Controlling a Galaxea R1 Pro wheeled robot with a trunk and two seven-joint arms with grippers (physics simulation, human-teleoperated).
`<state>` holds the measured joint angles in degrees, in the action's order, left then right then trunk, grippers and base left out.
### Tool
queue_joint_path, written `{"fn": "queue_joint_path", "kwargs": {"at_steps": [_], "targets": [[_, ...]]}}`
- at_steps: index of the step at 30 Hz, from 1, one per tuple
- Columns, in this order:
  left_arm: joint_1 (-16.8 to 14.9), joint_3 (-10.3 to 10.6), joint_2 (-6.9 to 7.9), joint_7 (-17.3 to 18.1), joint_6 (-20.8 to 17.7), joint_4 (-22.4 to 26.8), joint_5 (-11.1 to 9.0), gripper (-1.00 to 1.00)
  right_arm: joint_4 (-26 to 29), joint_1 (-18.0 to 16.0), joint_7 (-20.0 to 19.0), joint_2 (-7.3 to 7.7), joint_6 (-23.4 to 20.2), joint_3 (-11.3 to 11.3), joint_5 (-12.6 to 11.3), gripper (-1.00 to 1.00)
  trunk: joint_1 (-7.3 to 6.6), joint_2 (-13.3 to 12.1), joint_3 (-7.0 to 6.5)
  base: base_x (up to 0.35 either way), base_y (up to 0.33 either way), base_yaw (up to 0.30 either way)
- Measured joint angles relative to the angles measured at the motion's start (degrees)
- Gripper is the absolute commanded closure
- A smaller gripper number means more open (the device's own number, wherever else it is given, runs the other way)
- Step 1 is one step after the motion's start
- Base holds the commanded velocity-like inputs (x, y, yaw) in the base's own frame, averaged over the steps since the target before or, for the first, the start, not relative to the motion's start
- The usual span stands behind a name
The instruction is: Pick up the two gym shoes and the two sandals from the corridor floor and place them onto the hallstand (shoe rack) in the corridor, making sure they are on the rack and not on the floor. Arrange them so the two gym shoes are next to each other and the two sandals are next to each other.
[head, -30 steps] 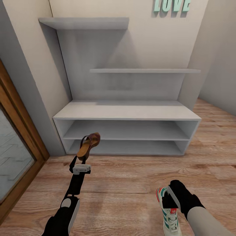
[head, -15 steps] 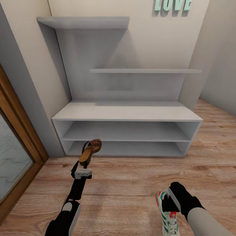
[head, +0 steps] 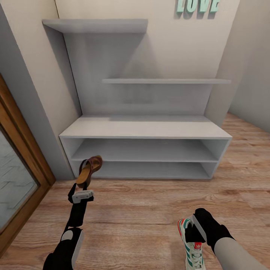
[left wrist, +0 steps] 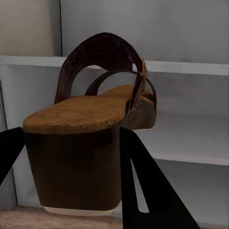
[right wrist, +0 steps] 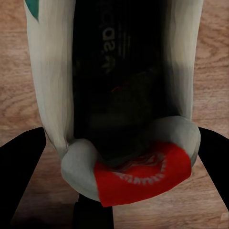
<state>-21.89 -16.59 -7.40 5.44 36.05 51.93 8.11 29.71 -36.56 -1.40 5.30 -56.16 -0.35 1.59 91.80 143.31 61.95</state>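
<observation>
Gripping left: the left gripper [head: 85, 184] pinches a brown sandal [head: 89, 170] by its heel, raised before the left end of the hallstand [head: 144, 129], level with its lower shelf.
Gripping right: the right gripper [head: 192, 229] is clamped on a gym shoe [head: 192, 247] low over the corridor floor [head: 150, 210].
Wall: teal "LOVE" lettering [head: 197, 6].

Both low shelves of the hallstand [head: 145, 129] open across their full width, top also bare. My left end effector [head: 84, 183] with sandal [head: 89, 170] sits at the lower shelf's left end, side panel and door frame [head: 23, 150] close on the left. Corridor floor [head: 150, 210] between arms free.
</observation>
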Motion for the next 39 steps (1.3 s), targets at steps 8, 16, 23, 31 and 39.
{"fn": "queue_joint_path", "kwargs": {"at_steps": [8,16,23,31,39], "targets": [[0.0,-0.5,0.02,0.1,0.0,0.2,0.1,1.0,0.0,0.0,0.0,-0.02,0.0,0.0,0.0,1.0,0.0,0.0,0.0,0.0,0.0,0.0],[0.0,-0.6,0.05,0.1,0.0,-3.2,0.2,1.0,0.0,0.0,0.0,-0.02,0.0,0.0,0.0,1.0,0.0,0.0,0.0,0.0,0.0,0.0],[0.0,-0.5,0.06,0.2,0.1,-5.1,0.2,1.0,0.0,0.0,0.0,-0.02,0.0,0.0,0.0,1.0,0.0,0.0,0.0,0.0,0.0,0.0],[0.0,-0.5,0.06,0.1,0.2,-5.4,0.2,1.0,0.0,0.0,0.0,-0.02,0.0,0.0,0.0,1.0,0.0,0.0,0.0,0.0,0.0,0.0],[0.0,-0.5,0.07,0.1,0.2,-5.4,0.2,1.0,0.0,0.0,0.0,-0.02,0.0,0.0,0.0,1.0,0.0,0.0,0.0,0.0,0.0,0.0]]}}
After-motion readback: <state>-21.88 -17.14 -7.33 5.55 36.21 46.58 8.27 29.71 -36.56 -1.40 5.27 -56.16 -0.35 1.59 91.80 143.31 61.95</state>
